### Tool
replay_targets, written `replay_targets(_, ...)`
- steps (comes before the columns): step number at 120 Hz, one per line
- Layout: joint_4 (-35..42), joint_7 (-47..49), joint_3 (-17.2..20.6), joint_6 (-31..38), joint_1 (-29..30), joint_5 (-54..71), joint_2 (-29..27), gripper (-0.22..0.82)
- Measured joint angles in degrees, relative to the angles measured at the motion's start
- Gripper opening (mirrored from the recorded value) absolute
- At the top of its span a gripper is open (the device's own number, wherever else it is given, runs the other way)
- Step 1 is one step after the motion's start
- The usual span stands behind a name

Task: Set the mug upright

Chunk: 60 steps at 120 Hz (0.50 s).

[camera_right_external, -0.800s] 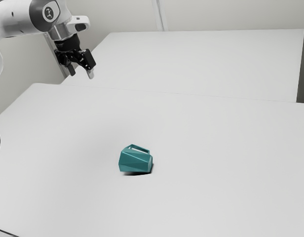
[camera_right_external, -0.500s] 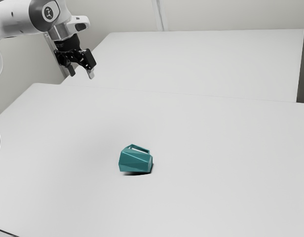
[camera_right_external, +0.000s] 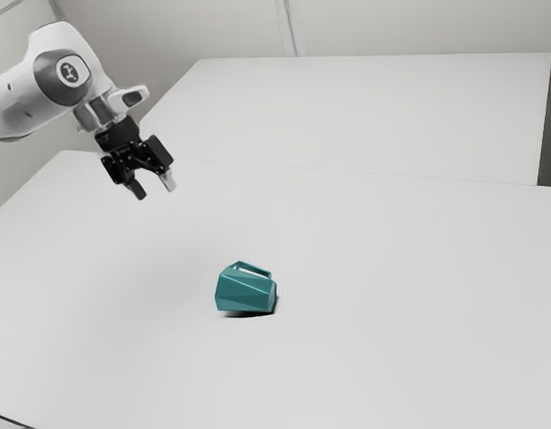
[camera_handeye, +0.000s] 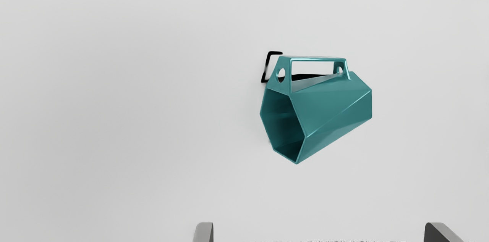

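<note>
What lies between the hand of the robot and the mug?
Only air above the white table: in the exterior view, the hand is raised, well apart from the mug on its side.

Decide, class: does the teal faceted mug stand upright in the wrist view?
No, the mug lies on its side on the white table, its open mouth facing sideways.

Your arm (camera_right_external: pixel 34 94) reaches in from the exterior view's left, bent downward at the wrist. Your gripper (camera_right_external: pixel 155 188) hangs in the air, slanting down, with its fingers (camera_handeye: pixel 204 233) spread wide apart.
</note>
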<state>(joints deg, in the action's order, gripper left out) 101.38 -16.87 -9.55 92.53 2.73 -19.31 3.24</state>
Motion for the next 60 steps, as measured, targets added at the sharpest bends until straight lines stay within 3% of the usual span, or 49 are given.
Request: replay_targets(60, 19.8, -16.6, 0.0, 11.7, 0.2, -16.6, -0.2, 0.6)
